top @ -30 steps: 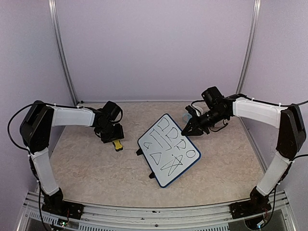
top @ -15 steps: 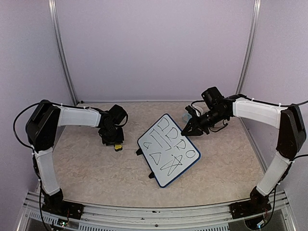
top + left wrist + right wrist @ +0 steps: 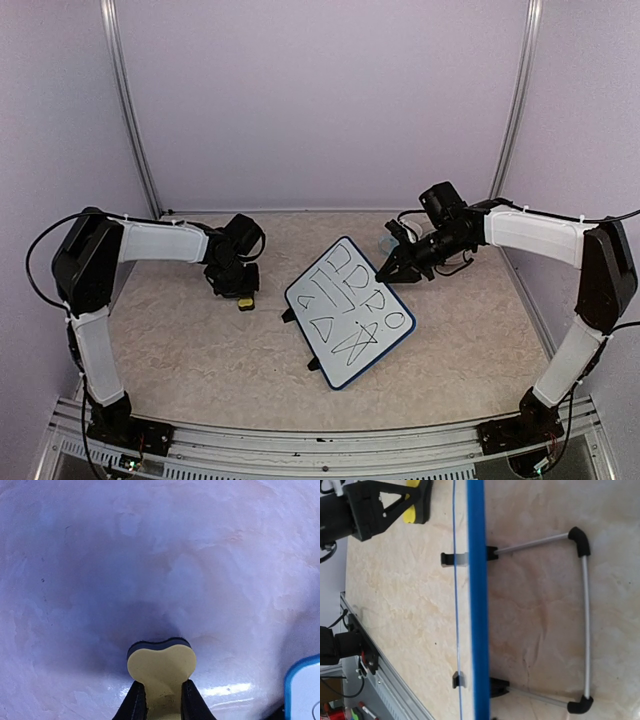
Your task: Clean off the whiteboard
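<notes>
The whiteboard [image 3: 348, 312] stands tilted on black feet mid-table, blue-rimmed and covered in black scribbles. My left gripper [image 3: 240, 293] is to its left, low over the table, shut on the small yellow sponge eraser [image 3: 244, 302]. In the left wrist view the eraser [image 3: 161, 661] sits squeezed between my fingers [image 3: 135, 702], with a board corner [image 3: 304, 690] at lower right. My right gripper [image 3: 390, 271] is at the board's far right edge and appears closed on the rim. The right wrist view shows the blue rim [image 3: 476, 600] running straight through the middle, with the fingers out of frame.
The board's wire stand [image 3: 584, 605] rests on the table behind it. A small pale bluish object [image 3: 388, 243] lies just behind my right gripper. Walls enclose the table on three sides. A metal rail [image 3: 320, 440] runs along the near edge.
My left arm has shifted a little to the right and down onto the eraser. The right arm and the board have not moved.
</notes>
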Tool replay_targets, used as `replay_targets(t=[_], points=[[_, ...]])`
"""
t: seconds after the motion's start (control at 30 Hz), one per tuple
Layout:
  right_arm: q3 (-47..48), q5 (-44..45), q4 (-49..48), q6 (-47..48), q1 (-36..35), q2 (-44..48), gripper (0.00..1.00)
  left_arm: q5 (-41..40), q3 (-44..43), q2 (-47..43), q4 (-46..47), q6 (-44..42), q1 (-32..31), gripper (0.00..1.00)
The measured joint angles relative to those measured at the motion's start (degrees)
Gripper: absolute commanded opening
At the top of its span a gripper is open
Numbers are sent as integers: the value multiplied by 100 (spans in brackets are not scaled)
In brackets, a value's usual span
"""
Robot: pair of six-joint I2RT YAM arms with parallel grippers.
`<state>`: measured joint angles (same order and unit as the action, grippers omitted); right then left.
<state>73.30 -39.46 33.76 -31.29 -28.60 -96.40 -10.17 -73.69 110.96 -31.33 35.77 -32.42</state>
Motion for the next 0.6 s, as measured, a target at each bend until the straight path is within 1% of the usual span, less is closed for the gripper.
replay_targets(t=[0.1, 0.27, 0.37, 0.43, 0.6], points=[[-20, -24, -63, -48, -13, 0, 7, 254, -74, -205, 127, -433, -68, 0], [-22, -24, -90, -116, -28, -2, 12, 1217, -90, -1060, 833, -1169, -249, 0], [-22, -13, -83, -153, -55, -28, 18, 1683, -214, -1373, 1180, -1471, -358, 0], [-22, -4, -74, -181, -81, -59, 19, 1919, -459, -1364, 1300, -1672, -457, 0], [15, 20, -59, -284, -98, -129, 12, 2286, -1316, -837, 1270, -1895, -739, 0]])
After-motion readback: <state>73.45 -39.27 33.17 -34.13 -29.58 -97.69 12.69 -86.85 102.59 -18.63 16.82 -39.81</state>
